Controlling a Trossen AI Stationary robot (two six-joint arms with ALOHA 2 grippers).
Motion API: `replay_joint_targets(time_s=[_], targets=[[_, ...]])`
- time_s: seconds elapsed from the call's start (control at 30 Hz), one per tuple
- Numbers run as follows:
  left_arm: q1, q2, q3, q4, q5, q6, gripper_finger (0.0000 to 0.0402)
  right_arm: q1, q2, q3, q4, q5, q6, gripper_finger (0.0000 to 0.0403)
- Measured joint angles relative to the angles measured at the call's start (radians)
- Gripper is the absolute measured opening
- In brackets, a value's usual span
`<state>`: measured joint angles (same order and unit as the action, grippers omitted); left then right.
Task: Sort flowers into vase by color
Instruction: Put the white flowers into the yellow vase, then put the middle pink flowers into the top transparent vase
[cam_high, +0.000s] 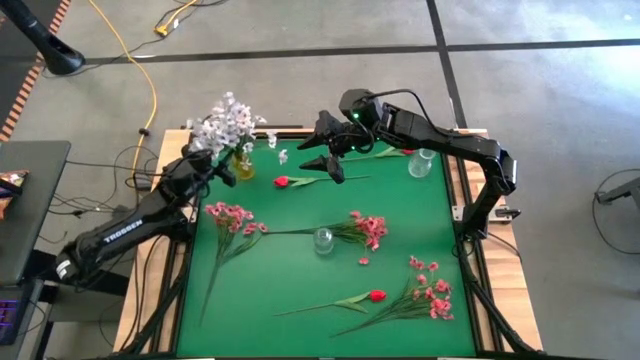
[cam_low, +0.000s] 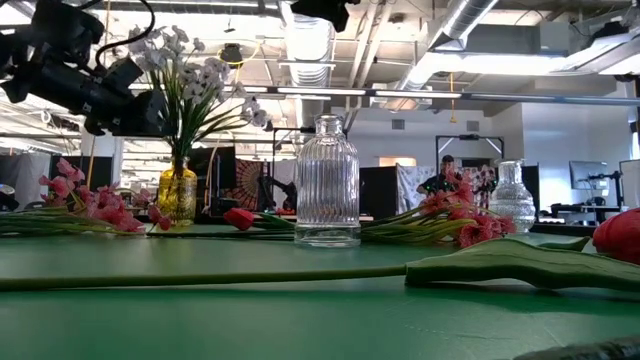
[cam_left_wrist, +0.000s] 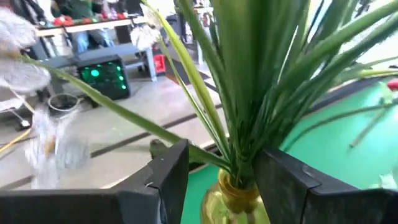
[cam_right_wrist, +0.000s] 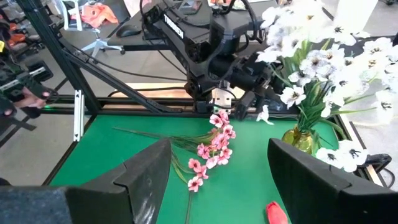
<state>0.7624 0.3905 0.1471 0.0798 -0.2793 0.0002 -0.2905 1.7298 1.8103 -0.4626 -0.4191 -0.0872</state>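
Whitish-lavender flowers (cam_high: 228, 125) stand by their stems in a yellow vase (cam_high: 242, 166) at the table's far left. My left gripper (cam_left_wrist: 224, 180) is open, one finger on either side of the green stems (cam_left_wrist: 249, 93) just above the vase's neck (cam_left_wrist: 231, 194), with a gap on both sides. My right gripper (cam_high: 322, 146) hangs open and empty above the far middle of the table. Pink sprays (cam_high: 232, 215) (cam_high: 368, 228) (cam_high: 432, 295) and red buds (cam_high: 283, 181) (cam_high: 376, 296) lie flat on the green mat.
Two clear glass vases stand on the mat, one ribbed at the middle (cam_high: 323, 240) and one at the far right (cam_high: 420, 163). A small white bloom (cam_high: 283, 156) hangs on its stem beside the yellow vase. The mat's near left part has the stem of a pink spray on it.
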Motion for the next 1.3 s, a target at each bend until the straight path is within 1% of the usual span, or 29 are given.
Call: replay_joint_targets(time_s=[0.17, 0.23, 0.47, 0.67, 0.83, 0.97, 1.07, 1.23, 1.3], targets=[[0.000, -0.032, 0.001, -0.067, 0.097, -0.028, 0.0162, 0.000, 0.000, 0.000, 0.000, 0.000, 0.000, 0.0295], [0.000, -0.034, 0.011, -0.106, 0.121, -0.031, 0.0162, 0.000, 0.000, 0.000, 0.000, 0.000, 0.000, 0.0295], [0.000, -0.033, 0.092, -0.237, 0.092, -0.063, 0.0162, 0.000, 0.000, 0.000, 0.000, 0.000, 0.000, 0.0295], [0.000, -0.033, 0.169, -0.363, 0.158, -0.159, 0.0162, 0.000, 0.000, 0.000, 0.000, 0.000, 0.000, 0.0295], [-0.003, -0.033, 0.253, -0.470, 0.296, -0.200, 0.0162, 0.000, 0.000, 0.000, 0.000, 0.000, 0.000, 0.0295], [-0.025, -0.033, 0.330, -0.609, 0.401, -0.208, 0.0162, 0.002, 0.000, 0.000, 0.000, 0.000, 0.000, 0.0295], [-0.046, -0.033, 0.376, -0.683, 0.502, -0.208, 0.0162, 0.002, 0.000, 0.000, 0.000, 0.000, 0.000, 0.0295], [-0.071, -0.033, 0.426, -0.699, 0.728, -0.262, 0.0162, 0.002, 0.000, 0.000, 0.001, 0.000, 0.001, 0.0295], [-0.080, -0.033, 0.447, -0.700, 0.803, -0.282, 0.0162, 0.002, 0.000, 0.000, 0.006, 0.000, 0.010, 0.0295]])
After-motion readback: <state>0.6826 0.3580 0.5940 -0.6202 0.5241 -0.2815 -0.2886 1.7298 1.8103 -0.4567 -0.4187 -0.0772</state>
